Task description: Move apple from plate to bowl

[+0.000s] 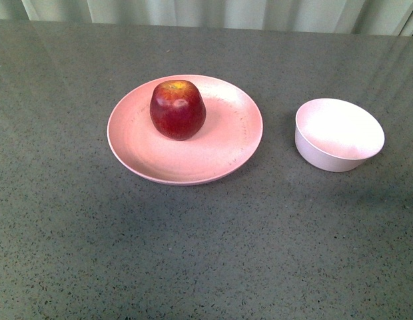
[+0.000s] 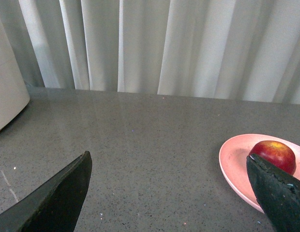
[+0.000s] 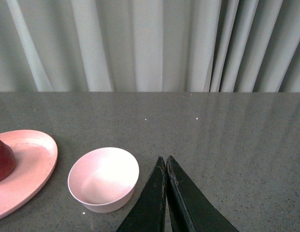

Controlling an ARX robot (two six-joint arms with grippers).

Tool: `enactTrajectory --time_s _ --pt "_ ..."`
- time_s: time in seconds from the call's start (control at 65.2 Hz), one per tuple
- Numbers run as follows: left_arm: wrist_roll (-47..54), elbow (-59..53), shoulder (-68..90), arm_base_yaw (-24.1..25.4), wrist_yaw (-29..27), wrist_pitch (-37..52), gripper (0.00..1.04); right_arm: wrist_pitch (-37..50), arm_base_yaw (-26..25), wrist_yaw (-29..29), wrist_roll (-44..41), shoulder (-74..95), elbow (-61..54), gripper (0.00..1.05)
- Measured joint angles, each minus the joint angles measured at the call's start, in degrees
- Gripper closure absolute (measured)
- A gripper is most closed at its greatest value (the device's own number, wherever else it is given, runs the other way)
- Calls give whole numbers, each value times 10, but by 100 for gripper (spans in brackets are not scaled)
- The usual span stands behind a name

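Apple [image 1: 178, 109] on plate [image 1: 186, 165], bowl [image 1: 324, 157] beside; L claw [image 2: 168, 155] apart, R claw [image 3: 165, 159] together.

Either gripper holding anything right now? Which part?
Nothing held. The left gripper has jaws wide open, empty; the right gripper has jaws shut on nothing. The apple sits untouched on the plate.

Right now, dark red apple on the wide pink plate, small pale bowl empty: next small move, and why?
Probably ease the left gripper toward the glossy dark red apple. Its jaws stand wide open, and the apple on the wide matte pink plate shows beside one finger; the right gripper is shut, by the empty pale pinkish-white bowl.
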Motion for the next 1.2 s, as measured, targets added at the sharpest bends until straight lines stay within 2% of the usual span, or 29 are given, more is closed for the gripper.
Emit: enactTrajectory --time_s 0.322,0.829,0.921,1.197 --pt "0 0 0 0 0 0 9 -98 0 0 0 -102 0 103" --pt "0 0 0 0 0 0 9 -183 0 0 0 -188 0 103" --pt "0 0 0 0 0 0 9 -273 0 1 0 -261 0 103" --pt "0 0 0 0 0 0 9 -282 0 0 -1 -283 0 101"
